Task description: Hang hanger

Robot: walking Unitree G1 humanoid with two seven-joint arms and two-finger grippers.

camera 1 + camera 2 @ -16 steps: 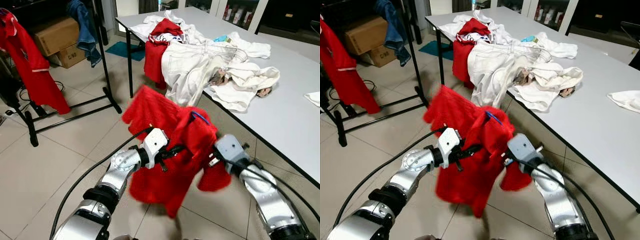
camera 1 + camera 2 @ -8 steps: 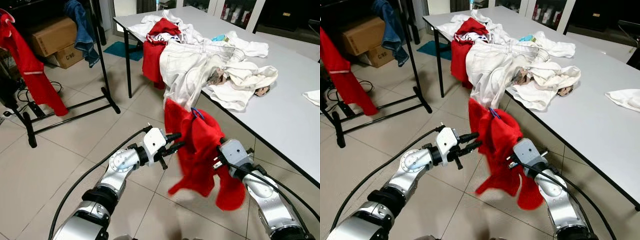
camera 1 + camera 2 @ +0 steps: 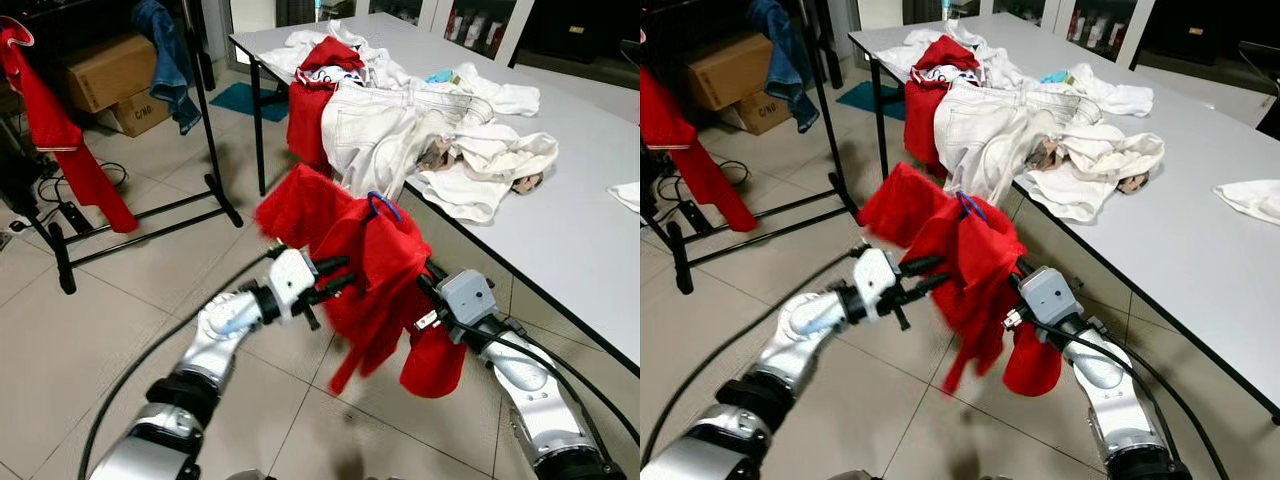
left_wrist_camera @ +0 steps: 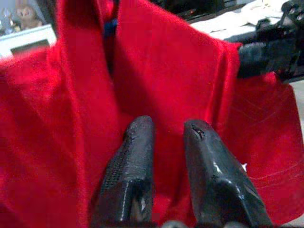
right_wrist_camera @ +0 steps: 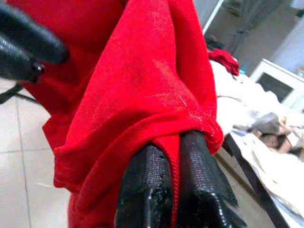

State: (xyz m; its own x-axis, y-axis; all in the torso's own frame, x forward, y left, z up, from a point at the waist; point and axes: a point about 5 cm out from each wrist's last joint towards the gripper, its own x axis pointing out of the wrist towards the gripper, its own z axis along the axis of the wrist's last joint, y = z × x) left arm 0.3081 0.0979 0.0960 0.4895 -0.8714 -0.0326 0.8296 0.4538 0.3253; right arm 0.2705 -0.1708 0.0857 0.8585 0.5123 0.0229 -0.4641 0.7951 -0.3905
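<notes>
Tiled floor (image 3: 90, 330) | red shirt (image 3: 370, 270) bunched, blue hanger (image 3: 383, 206) hook | right pincer (image 5: 173, 156) clamping

Room: tiled floor, grey tabletop, black garment rack.

The floor (image 3: 120, 330) is laid with pale square tiles with thin dark joints. A grey tabletop (image 3: 590, 240) on black legs carries a heap of white and red clothes (image 3: 400, 110) toward its far corner and near long edge. Beyond the far corner lies a teal mat (image 3: 240, 100). A black garment rack (image 3: 205, 120) stands on the floor, holding a red shirt (image 3: 55, 130) and a denim garment (image 3: 165, 55). Cardboard boxes (image 3: 110, 75) sit behind it.
</notes>
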